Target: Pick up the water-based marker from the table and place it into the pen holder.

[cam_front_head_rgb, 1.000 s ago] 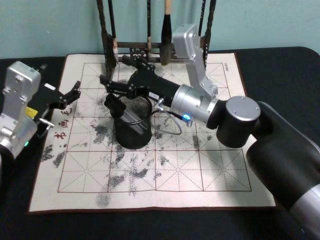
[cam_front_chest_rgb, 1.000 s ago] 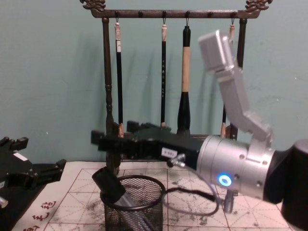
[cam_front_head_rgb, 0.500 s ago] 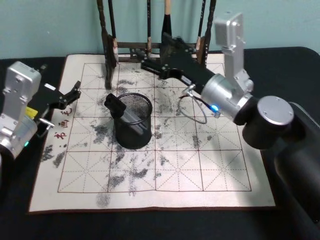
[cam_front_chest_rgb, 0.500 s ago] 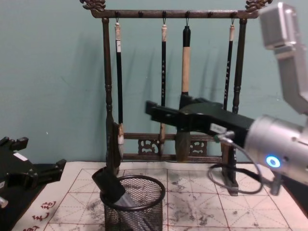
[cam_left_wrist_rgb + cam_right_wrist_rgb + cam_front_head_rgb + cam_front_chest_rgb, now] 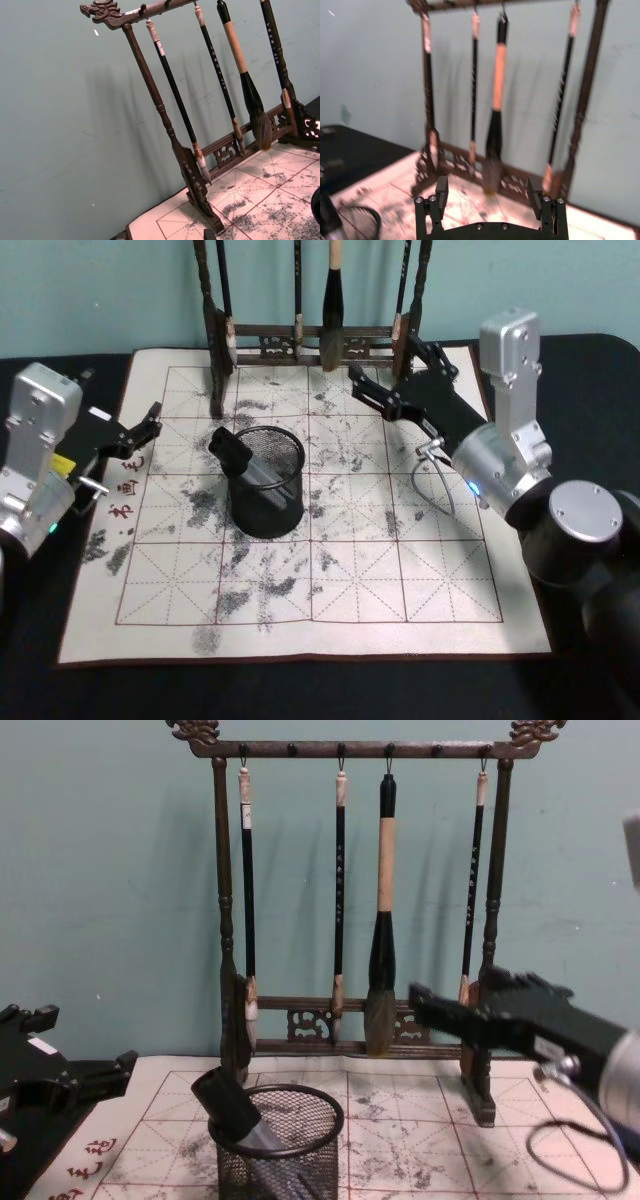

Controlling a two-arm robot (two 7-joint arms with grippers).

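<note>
The pen holder (image 5: 266,485) is a round black wire-mesh cup with a solid rim, standing upright on the worktop (image 5: 400,580), a dark surface covered by a white calligraphy mat with red grid lines and grey ink stains. The cup sits on the mat's left-centre part, in front of the brush rack's (image 5: 310,300) left post. The water-based marker (image 5: 238,457) rests inside the pen holder, tilted, its black capped end poking up over the rim on the holder's left side and its grey barrel slanting down into the mesh. From the chest view the marker (image 5: 228,1107) leans to the left against the holder's (image 5: 277,1150) rim.
</note>
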